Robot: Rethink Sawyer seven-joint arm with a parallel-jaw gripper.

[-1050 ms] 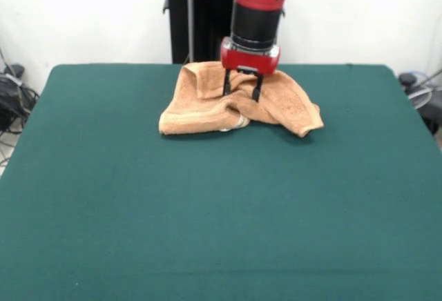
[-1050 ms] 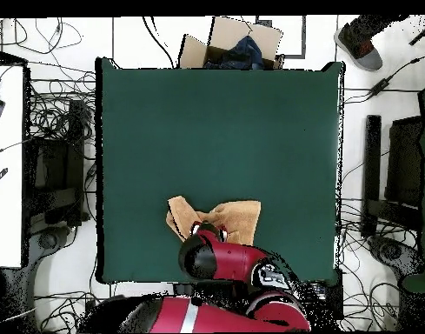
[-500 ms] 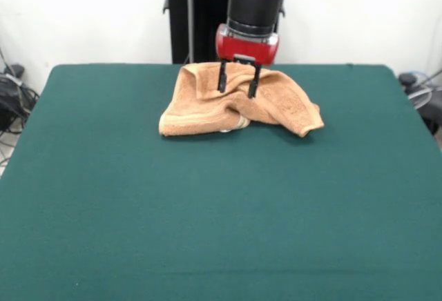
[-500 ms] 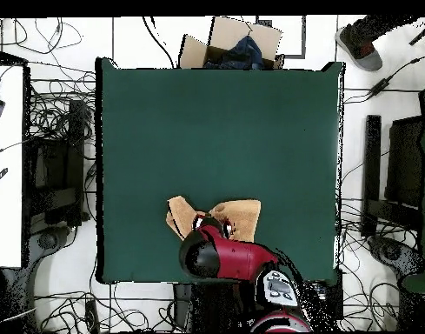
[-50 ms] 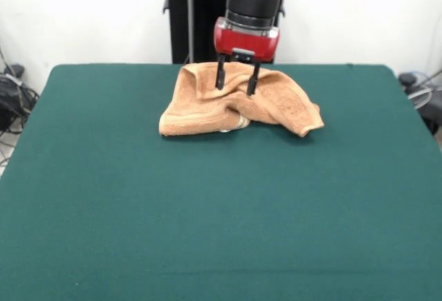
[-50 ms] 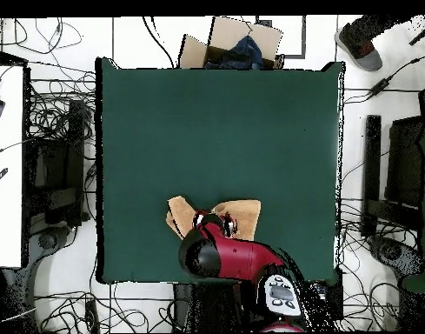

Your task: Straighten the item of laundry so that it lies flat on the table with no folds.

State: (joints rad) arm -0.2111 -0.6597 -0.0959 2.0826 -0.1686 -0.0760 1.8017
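Note:
The item of laundry, a peach-orange towel point(image 5: 207, 108) point(image 6: 243, 213), lies crumpled and folded over itself at the far side of the green table point(image 5: 221, 211) point(image 6: 215, 130). A pale hem band runs along its front fold. My gripper point(image 5: 236, 87) hangs just over the towel's rear middle, open, with its two black fingers apart and nothing between them. In the overhead view the red arm point(image 6: 224, 257) covers the towel's middle, and only the towel's two ends show.
A cardboard box point(image 6: 229, 45) with dark cloth stands beyond the table's edge opposite the arm. Cables, black equipment and a white desk point(image 6: 5, 165) surround the table. A person's shoe point(image 6: 359, 45) shows at one corner.
The gripper has risen off the towel and moved forward a little, away from the base. The towel has kept its shape and place.

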